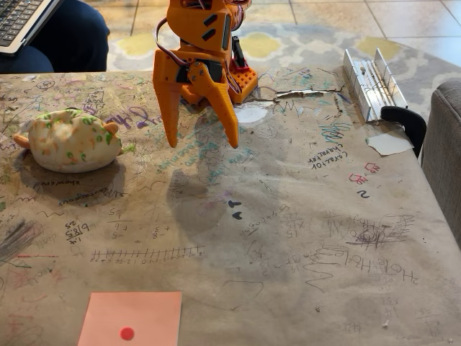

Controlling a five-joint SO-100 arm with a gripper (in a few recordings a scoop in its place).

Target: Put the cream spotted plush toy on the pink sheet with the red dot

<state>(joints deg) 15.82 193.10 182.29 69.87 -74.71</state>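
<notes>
Fixed view. Orange hand hangs above the desk near its far edge, fingers spread apart and pointing down, nothing between them. Tips appear to be off the paper surface; a shadow falls on the desk below and toward the camera.

Cream spotted plush toy sits on the desk at picture left, well apart from the hand, untouched. Pink sheet with the red dot lies flat at the near edge, lower left, partly cut off by the frame. Toy and sheet are well apart. Task not yet begun, by my reading.

Risks, as judged:
- Toy is rounded and soft. A grip taken too high or too shallow could squeeze it out or roll it toward the left edge of the desk, which is close.
- Small orange ears stick out at the sides; catching only one would likely give a weak hold and a drop on the way.
- Sheet is loose paper. A low carry or a dragging release could push or crease it, leaving the toy half off.
- Sheet is no wider than the toy, so the placement margin is slim.

Surroundings: a metal bracket and black clamp at the right far corner, a paper scrap beside them, a grey sofa arm at the right edge, and a person's leg with a laptop behind. None lies between toy and sheet; the path looks open.
</notes>
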